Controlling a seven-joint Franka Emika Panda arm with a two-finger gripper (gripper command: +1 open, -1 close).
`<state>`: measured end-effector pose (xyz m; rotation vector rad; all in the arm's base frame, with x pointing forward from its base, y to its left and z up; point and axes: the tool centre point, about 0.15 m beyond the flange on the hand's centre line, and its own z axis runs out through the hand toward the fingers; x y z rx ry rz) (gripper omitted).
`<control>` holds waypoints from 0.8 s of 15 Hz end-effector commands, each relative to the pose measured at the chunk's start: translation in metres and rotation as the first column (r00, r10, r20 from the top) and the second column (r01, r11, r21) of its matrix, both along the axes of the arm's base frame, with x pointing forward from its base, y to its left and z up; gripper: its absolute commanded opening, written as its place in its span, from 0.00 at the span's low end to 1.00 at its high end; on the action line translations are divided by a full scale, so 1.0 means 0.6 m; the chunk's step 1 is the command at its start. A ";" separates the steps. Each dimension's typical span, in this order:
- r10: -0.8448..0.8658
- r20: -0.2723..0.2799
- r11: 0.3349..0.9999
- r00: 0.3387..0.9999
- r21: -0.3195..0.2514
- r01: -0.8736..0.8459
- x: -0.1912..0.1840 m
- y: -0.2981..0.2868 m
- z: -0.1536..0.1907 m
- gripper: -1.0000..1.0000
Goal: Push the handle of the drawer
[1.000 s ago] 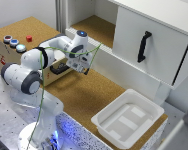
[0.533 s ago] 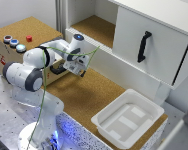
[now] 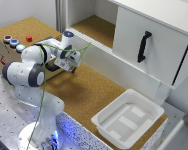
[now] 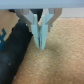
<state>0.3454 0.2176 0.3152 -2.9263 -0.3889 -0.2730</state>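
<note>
Fingers: the two pale blue fingers (image 4: 41,31) are pressed together with nothing between them, I think so the tip can shove like one blunt stick.
Gripper: the gripper (image 3: 72,64) sits right at the front of the tan box (image 3: 6,47), on the exterior view's left.
Handle: the black handle (image 4: 17,47) shows as a dark bar just beside the fingertips in the wrist view; I cannot tell if they touch.
Drawer: the drawer (image 3: 53,68) is mostly hidden behind the arm.
Arm: the white arm (image 3: 29,72) is folded low, its wrist bent toward the box, ready to push.
Far away: the white cabinet (image 3: 159,35) and the white tray (image 3: 101,120) are well apart, to the right.
</note>
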 end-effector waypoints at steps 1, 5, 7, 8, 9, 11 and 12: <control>0.023 0.001 0.999 1.000 0.028 -0.023 0.020 0.094 0.005 0.00; 0.059 0.026 0.995 0.998 0.073 -0.061 0.030 0.130 0.023 0.00; 0.082 0.029 0.994 0.996 0.077 -0.084 0.027 0.138 0.028 0.00; 0.091 0.021 0.992 0.996 0.088 -0.092 0.024 0.140 0.028 0.00; 0.096 0.007 0.989 0.995 0.108 -0.096 0.022 0.140 0.025 0.00; 0.112 -0.015 0.985 0.994 0.133 -0.109 0.013 0.149 0.018 0.00; 0.108 -0.013 0.986 0.994 0.126 -0.106 0.012 0.147 0.023 0.00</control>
